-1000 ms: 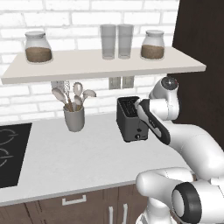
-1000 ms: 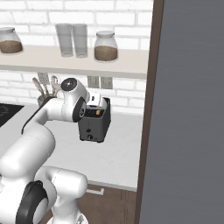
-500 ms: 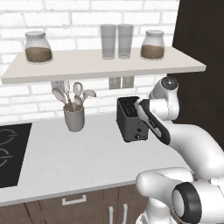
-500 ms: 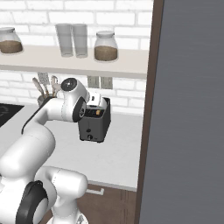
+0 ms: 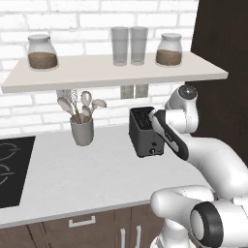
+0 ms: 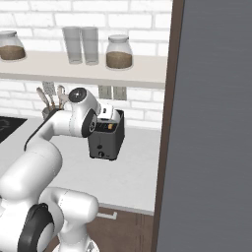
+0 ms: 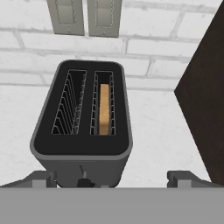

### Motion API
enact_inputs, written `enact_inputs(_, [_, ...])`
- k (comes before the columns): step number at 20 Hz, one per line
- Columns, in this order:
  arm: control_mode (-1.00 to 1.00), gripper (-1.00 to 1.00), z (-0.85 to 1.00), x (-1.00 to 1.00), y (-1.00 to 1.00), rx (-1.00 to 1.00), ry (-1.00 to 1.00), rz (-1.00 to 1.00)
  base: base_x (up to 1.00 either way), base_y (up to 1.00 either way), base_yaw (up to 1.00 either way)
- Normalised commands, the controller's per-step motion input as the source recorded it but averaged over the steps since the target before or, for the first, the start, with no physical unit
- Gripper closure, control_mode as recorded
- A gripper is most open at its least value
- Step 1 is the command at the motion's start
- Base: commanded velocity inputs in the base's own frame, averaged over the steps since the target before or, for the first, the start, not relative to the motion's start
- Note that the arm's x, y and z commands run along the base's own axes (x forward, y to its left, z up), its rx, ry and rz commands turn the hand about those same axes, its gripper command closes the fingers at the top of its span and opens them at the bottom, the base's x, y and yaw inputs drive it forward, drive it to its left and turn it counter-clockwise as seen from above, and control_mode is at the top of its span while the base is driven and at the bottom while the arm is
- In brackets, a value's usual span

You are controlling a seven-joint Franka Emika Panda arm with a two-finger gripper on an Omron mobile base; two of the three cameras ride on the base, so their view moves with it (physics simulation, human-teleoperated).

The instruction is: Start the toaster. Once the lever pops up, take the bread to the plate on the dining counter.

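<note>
The dark grey toaster [image 5: 144, 134] [image 6: 105, 140] stands on the pale worktop near the brick wall. From above, the toaster [image 7: 83, 148] shows two slots. The bread [image 7: 104, 109], a tan slice, sits low in the right-hand slot; the left slot holds nothing. My gripper [image 7: 113, 180] hovers open just above the toaster's narrow front end. One fingertip [image 7: 41, 179] is on each side of that end, and neither touches it. A small dark lever [image 7: 82, 182] shows at the front face between them. The plate and the dining counter are out of view.
A tall dark cabinet [image 5: 223, 58] [image 7: 205, 96] stands close to the right of the toaster. A shelf [image 5: 111, 70] with jars and glasses hangs above. A utensil cup [image 5: 82, 131] and a black hob [image 5: 12, 169] lie to the left. Wall sockets [image 7: 85, 17] are behind.
</note>
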Motion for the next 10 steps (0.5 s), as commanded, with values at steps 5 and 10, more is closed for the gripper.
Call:
enact_inputs(5, [-1.00,-1.00,0.00,0.00,0.00,0.00,0.00,0.00,0.00,0.00,0.00])
enact_inputs(10, [-1.00,-1.00,0.00,0.00,0.00,0.00,0.00,0.00,0.00,0.00,0.00])
